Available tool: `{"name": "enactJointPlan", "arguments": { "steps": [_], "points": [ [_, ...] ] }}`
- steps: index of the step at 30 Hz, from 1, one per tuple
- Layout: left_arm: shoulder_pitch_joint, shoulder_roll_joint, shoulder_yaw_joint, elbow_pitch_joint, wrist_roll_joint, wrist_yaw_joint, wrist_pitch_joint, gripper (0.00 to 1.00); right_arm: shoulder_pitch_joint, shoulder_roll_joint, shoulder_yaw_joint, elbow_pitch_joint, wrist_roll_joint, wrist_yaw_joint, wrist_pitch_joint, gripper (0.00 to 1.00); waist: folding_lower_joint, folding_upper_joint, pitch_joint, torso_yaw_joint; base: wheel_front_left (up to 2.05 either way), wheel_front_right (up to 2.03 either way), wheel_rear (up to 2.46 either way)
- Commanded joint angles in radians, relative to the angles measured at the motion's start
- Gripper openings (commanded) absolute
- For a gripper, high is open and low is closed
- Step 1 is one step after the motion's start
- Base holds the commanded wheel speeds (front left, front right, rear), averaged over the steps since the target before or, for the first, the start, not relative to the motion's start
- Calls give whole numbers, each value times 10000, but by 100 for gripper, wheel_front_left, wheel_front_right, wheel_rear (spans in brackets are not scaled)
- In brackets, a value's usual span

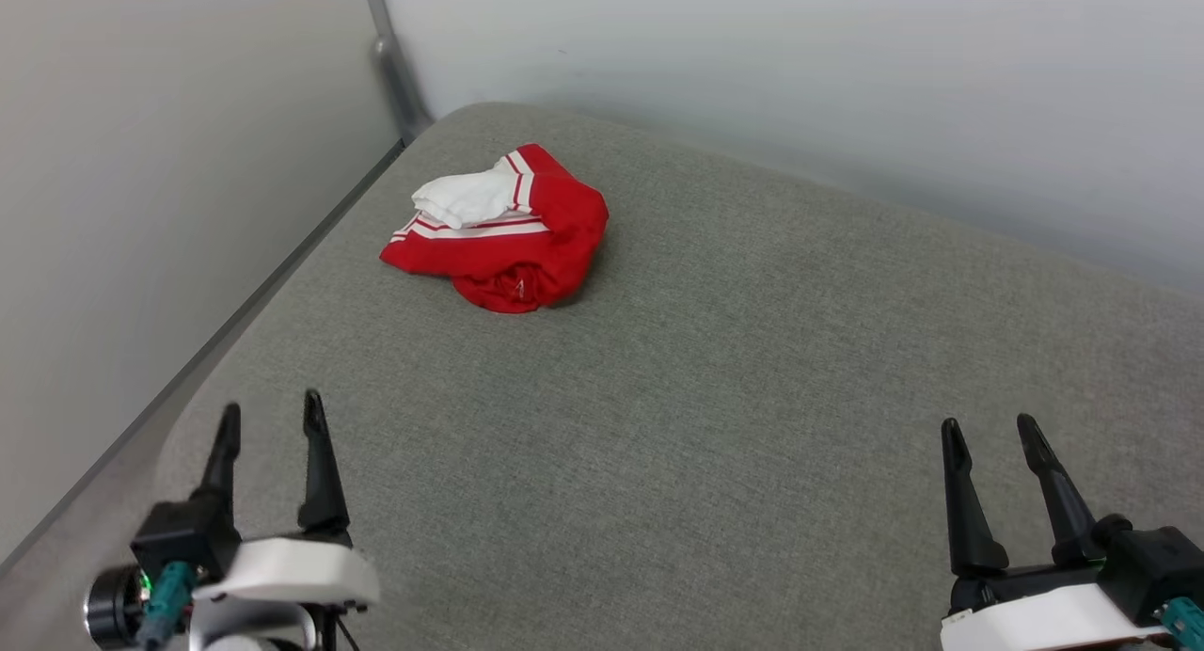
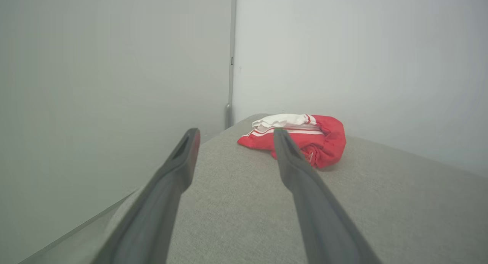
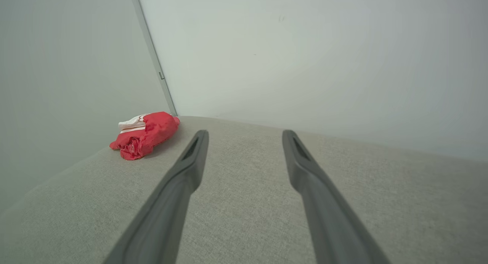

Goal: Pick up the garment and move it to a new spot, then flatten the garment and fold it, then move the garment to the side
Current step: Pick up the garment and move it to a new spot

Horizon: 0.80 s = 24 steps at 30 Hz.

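Both grippers are sitting wide, holding nothing: left gripper and right gripper, well above the grey cushion. The garment is lying bunched well ahead of the left gripper, far ahead-left of the right gripper. Jaws are probably spread ready for the 1st pickup.

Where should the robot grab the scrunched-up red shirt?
Probably the puffy white sleeve on top of the garment, pinched from above by the left end effector, which is open and on the nearer side. The garment lies in a crumpled heap on the gray cushion, its edges low, while that fold stands up.
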Motion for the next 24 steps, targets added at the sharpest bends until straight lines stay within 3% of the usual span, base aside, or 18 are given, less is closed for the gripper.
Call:
{"name": "enactJointPlan", "arguments": {
  "steps": [1, 11, 18, 24],
  "points": [
    [-471, -5, 227, 14, 110, -191, -26, 100, -88, 13, 17, -43, -117, -3, -25, 100, 0, 0, 149, -143, 0, 0, 0],
    [-3982, 1015, 1646, 578, 310, -1311, -26, 100, -782, 13, -185, -396, -808, -3, -25, 100, 0, 0, 1455, -1103, 0, 0, 0],
    [-6091, 1927, 1672, 1244, 85, -1602, -26, 100, -1313, 13, -444, -737, -1236, -3, -23, 100, 0, 0, 2562, -1515, 0, 0, 0],
    [-7946, 3225, 1129, 2722, -538, -1672, 134, 100, -1786, 13, -560, -1077, -1523, -3, -25, 100, 0, 0, 3496, -1838, 0, 0, 0]
  ]
}}
